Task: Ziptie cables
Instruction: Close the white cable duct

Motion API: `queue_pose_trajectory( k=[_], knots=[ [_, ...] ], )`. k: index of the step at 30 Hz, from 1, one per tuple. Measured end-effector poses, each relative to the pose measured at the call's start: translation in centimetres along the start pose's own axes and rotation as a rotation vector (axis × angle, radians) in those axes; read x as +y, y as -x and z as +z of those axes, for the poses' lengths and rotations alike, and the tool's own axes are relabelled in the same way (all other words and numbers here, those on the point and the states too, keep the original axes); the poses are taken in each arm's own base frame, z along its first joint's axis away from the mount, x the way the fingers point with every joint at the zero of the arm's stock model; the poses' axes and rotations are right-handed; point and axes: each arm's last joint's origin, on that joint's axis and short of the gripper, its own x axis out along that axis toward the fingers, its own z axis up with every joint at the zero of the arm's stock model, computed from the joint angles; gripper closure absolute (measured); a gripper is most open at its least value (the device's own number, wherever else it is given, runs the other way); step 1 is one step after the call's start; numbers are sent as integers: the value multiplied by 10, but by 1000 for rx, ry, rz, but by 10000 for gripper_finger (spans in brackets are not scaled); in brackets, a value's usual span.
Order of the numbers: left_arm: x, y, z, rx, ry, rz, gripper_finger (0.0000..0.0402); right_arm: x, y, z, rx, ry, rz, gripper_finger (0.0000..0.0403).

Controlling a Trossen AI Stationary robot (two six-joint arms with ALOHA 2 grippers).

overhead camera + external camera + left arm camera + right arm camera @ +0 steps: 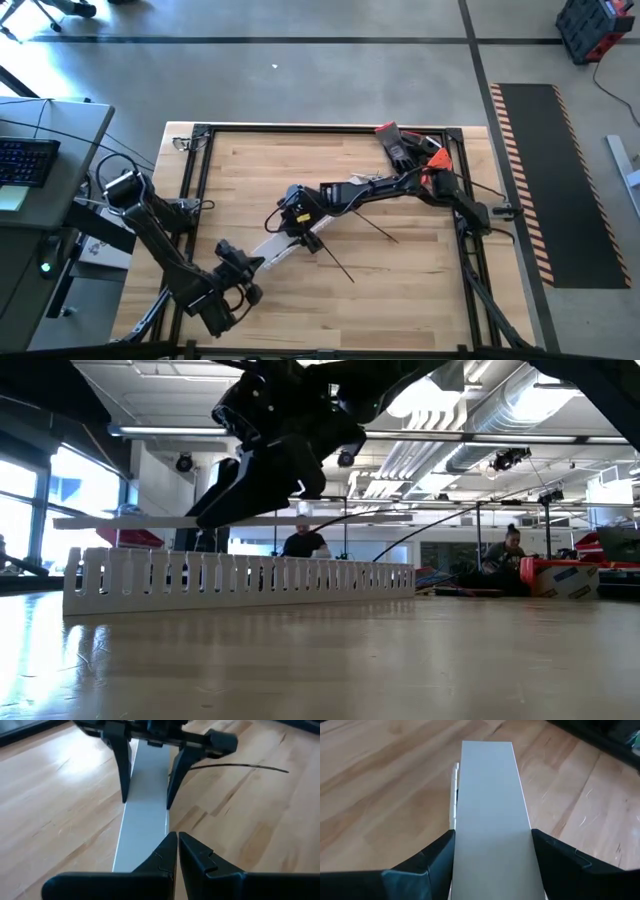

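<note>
My right gripper [492,865] clamps the flat white strip [490,805] above the slotted channel [240,582]; left gripper [177,851] closed at seven o'clock; two zipties [340,265] at four o'clock.

Pale wood tabletop [380,780] with faint sheen; smooth matt white plastic strip [490,810]; matt black plastic fingers [200,860]; slotted white plastic channel [240,582].

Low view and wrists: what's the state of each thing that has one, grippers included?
Flat white plastic strip: held level above the channel, not seated.
White slotted plastic channel: resting on the wooden table, top uncovered.
Right gripper: closed across the strip's width.
Left gripper: shut, empty, near the strip's end.
Thin black plastic zipties: threaded through the channel, free ends sticking out.
</note>
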Motion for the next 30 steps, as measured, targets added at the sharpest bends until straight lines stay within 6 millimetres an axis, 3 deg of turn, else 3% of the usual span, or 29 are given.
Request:
queue_pose_trajectory(
  k=[13,30],
  knots=[
    [3,-22,-19,106,19,15,401,1,1,-5,36,-1,22,188],
    [3,-45,-8,136,-139,46,401,-6,5,-13,70,-33,23,188]
  ],
)
